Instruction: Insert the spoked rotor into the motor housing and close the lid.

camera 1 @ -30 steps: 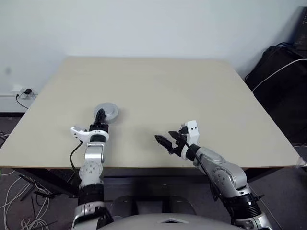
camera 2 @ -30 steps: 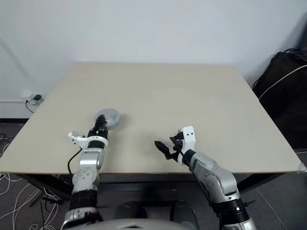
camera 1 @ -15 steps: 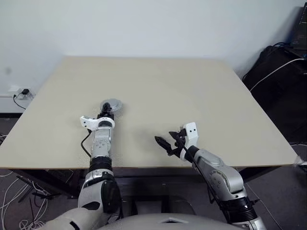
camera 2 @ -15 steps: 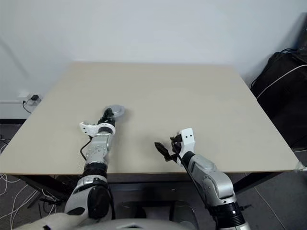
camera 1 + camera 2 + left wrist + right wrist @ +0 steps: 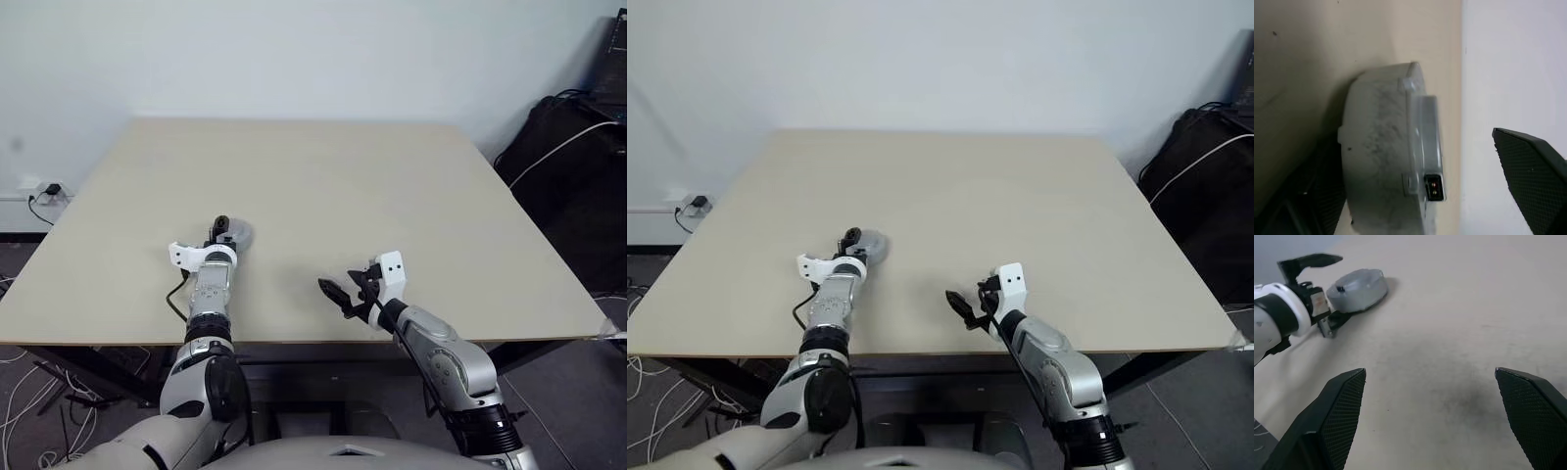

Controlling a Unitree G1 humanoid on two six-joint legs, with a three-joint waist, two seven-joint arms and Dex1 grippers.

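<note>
The left tool (image 5: 1315, 289) stands spread around the grey lid (image 5: 1358, 289) on the desk (image 5: 372, 196); the right tool (image 5: 338, 294) hovers spread nearby.

It looks like a plain lab or test room. A bare, pale wooden desk (image 5: 323, 186) stands against a blank white wall (image 5: 294, 54). A wall socket with a plug (image 5: 44, 188) sits low beside it, loose cables (image 5: 34, 411) trail over the floor, and a black bag (image 5: 573, 166) leans in the corner.
</note>
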